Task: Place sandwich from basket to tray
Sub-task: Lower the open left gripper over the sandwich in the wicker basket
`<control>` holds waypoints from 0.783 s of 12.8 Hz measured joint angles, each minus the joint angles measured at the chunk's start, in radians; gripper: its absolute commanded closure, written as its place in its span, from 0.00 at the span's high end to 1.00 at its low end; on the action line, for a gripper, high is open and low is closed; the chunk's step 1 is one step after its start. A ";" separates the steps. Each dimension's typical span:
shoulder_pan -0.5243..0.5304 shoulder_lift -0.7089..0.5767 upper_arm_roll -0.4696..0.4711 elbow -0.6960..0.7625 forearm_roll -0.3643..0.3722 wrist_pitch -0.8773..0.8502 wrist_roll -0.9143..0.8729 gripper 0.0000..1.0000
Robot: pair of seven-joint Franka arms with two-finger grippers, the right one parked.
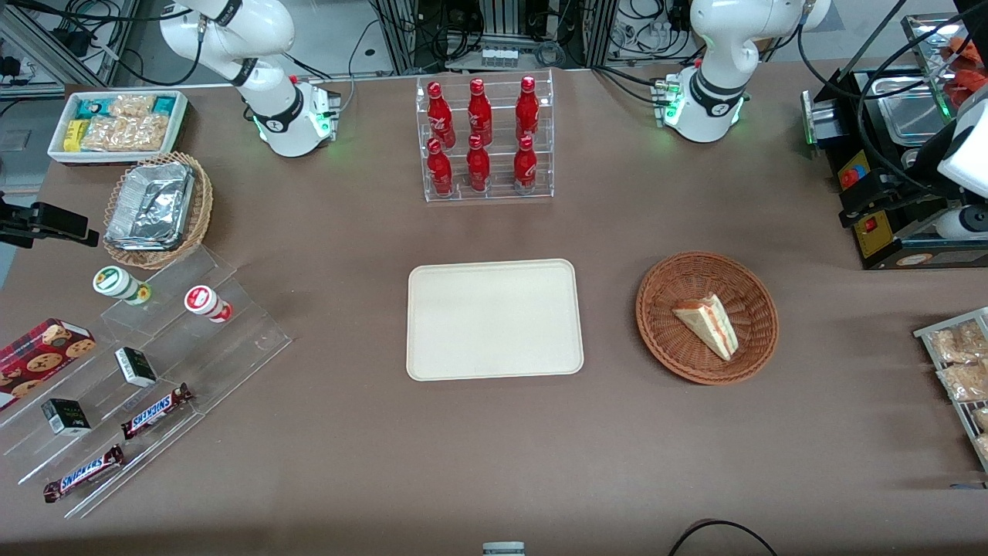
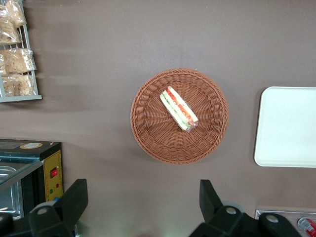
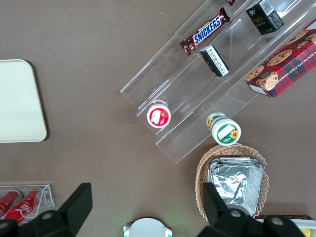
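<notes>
The sandwich (image 1: pixel 708 324) is seen lying on its side in the basket (image 1: pixel 664 289), a little off the middle of the woven bowl; the basket stands beside the tray (image 1: pixel 494 363), apart from it, toward the working arm's end of the table. The gripper (image 2: pixel 143 205) is held high above the table, its 2 fingers (image 2: pixel 74 200) spread wide apart with nothing between them; a rack of 6 red bottles (image 1: pixel 482 139) is set farther from the front camera than the tray.

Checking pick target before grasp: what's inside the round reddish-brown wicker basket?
Only the triangular white-bread sandwich, lying in the basket; the weave under it is hidden. The cream rectangular tray is bare. The left tool hangs open above the table beside the basket.
</notes>
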 measured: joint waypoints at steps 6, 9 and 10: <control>0.000 0.001 -0.016 -0.016 0.000 0.000 0.022 1.00; 0.000 0.026 -0.042 -0.057 -0.002 0.035 -0.015 1.00; 0.000 0.040 -0.054 -0.100 -0.003 0.097 -0.052 1.00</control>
